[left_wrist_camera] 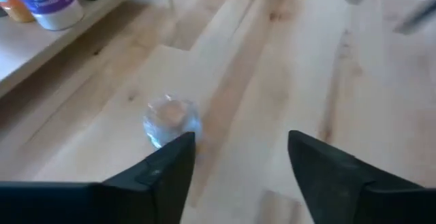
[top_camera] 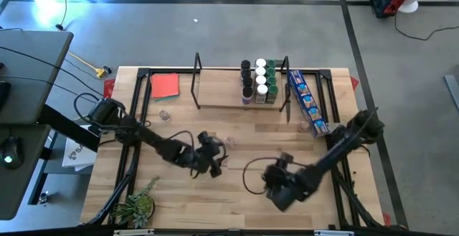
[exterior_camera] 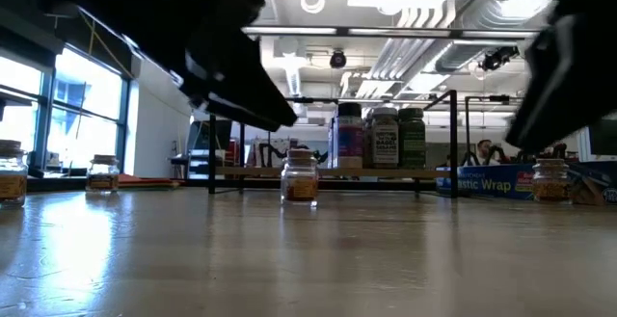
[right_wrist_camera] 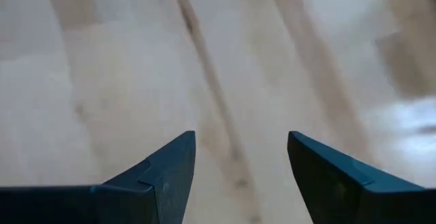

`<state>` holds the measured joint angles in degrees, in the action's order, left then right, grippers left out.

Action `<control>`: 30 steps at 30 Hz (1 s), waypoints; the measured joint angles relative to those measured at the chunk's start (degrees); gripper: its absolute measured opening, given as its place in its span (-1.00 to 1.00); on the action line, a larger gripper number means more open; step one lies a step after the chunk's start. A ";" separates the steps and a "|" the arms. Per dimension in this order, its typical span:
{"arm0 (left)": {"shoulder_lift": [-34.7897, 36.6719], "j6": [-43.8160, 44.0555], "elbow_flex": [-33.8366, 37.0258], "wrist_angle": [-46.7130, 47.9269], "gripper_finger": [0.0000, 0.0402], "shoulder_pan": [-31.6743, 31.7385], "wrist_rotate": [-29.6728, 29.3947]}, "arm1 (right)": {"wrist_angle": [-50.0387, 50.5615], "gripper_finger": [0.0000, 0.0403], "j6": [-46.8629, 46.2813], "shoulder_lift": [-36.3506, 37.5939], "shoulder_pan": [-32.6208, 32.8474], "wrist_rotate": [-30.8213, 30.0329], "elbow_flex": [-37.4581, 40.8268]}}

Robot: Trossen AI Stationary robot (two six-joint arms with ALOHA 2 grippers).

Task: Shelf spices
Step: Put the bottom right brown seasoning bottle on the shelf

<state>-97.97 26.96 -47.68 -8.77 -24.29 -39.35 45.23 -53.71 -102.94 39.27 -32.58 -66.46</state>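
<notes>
pale wooden tabletop (top_camera: pixel 237 193) carries a cork-topped glass spice jar (left_wrist_camera: pixel 170 120) just ahead of the left gripper (left_wrist_camera: pixel 242 149), jaws wide, empty. right gripper (right_wrist_camera: pixel 242 149) likewise gapes, empty. other jars (top_camera: pixel 258 82) crowd the light-wood shelf (top_camera: pixel 222 96) beside a long blue printed box (top_camera: pixel 307 103).

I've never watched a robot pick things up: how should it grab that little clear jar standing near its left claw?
The cork-topped jar stands upright on the table, just ahead of the open left gripper. Probably best to come down from above and close the fingers across its round sides, below the lid.

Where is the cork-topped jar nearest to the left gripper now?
In the high view, the cork-topped jar stands on the table just beside the open left gripper, in front of the shelf.
</notes>
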 joint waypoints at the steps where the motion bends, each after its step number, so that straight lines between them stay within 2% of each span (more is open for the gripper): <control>1: -0.23 -0.78 0.00 -0.48 0.20 1.15 0.73 | -2.48 0.13 -3.55 -0.02 1.80 -1.78 1.80; 7: -0.29 -4.47 0.00 -1.59 0.34 6.05 1.40 | -14.31 0.13 -19.72 -0.13 8.53 -10.03 9.86; 11: -0.29 -7.17 -0.02 -1.75 0.35 8.99 7.24 | -15.43 0.13 -24.48 -0.13 10.10 -13.29 11.42; 16: -0.29 -8.84 -0.02 -1.78 0.35 11.12 7.40 | -15.71 0.13 -23.38 -0.13 9.76 -17.63 11.45; 24: -0.79 -8.60 -0.04 -2.40 0.35 12.38 10.36 | -17.53 0.13 -19.40 -0.13 7.78 -17.98 11.45; 30: -6.08 -9.58 -0.07 -6.17 0.35 12.13 10.90 | -17.73 0.13 -19.40 -0.13 7.58 -17.92 11.45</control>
<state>-104.05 17.37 -47.75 -14.94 -12.16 -28.45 27.50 -73.10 -103.07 46.85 -50.50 -55.00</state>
